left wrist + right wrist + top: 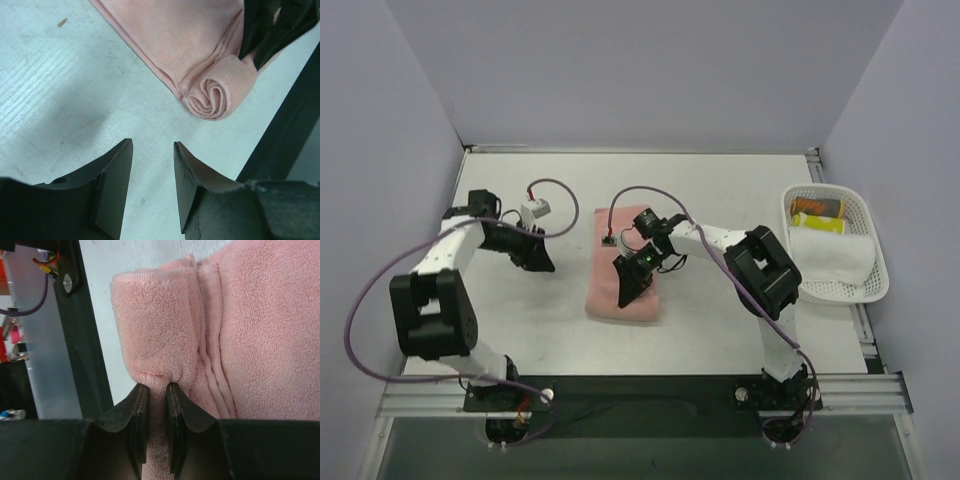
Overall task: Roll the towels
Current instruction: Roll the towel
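Observation:
The salmon-pink towel (pixel 605 272) lies lengthwise in the middle of the table, its near end wound into a small roll (pixel 212 95). My right gripper (pixel 629 288) is shut on a pinch of that roll (pixel 152 335), with terry pressed between its fingertips (pixel 156 387). My left gripper (pixel 544 262) sits just left of the towel, apart from it. It is open over the bare table with nothing between its fingers (pixel 152 146). The white towel (pixel 832 255) lies rolled inside the mesh basket at the right.
The white mesh basket (pixel 877 262) stands at the table's right edge and also holds an orange item (pixel 817 207) and a yellow one (pixel 818 223). A dark rail (pixel 285 135) runs along the near table edge. Purple cables loop off both arms.

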Motion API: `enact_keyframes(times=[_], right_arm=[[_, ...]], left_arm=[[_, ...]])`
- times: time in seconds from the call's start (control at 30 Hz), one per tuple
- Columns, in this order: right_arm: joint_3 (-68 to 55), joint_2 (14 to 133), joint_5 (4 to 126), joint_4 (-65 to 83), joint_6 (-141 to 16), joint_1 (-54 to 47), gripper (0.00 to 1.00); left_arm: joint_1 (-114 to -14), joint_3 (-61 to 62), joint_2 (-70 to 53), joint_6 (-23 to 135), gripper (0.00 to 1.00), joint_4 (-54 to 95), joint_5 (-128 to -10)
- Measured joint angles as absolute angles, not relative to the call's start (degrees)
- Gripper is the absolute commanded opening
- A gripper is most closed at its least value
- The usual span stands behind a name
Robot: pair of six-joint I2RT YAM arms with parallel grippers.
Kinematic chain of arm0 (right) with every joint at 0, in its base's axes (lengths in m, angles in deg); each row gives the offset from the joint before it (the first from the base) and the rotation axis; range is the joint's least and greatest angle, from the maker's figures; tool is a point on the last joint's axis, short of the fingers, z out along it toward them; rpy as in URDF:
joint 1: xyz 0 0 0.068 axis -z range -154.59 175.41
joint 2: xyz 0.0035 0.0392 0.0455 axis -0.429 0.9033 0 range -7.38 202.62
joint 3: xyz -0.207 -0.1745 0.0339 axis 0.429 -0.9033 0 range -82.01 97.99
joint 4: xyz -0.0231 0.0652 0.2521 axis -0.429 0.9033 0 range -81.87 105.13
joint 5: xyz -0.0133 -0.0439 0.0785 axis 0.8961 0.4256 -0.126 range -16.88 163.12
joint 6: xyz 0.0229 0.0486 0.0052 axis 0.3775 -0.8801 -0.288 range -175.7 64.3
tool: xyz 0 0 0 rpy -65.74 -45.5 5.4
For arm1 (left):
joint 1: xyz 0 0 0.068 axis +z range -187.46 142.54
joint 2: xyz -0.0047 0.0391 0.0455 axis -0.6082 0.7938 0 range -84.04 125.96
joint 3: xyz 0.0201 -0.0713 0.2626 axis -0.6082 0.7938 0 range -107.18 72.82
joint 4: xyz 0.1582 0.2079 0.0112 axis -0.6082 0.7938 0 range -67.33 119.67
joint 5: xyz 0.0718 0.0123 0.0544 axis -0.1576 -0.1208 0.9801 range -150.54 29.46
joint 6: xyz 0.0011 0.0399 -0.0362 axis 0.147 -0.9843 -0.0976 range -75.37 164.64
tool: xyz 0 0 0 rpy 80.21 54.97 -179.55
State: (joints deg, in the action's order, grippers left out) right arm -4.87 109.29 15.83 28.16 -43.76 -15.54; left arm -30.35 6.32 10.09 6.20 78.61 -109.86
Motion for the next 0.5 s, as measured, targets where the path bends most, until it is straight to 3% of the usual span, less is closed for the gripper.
enact_keyframes(times=[0.27,0.5], right_arm=[[-0.58,115.84,7.39,32.18,-45.13,-12.51,0.00],[3.39,120.45,3.13,36.09,-45.83,-11.32,0.00]], left_arm=[[-48.42,18.49,-9.65,2.16,0.60,69.35,-101.06],[-67.42,27.54,-14.72,0.10,0.61,59.31,-91.92]])
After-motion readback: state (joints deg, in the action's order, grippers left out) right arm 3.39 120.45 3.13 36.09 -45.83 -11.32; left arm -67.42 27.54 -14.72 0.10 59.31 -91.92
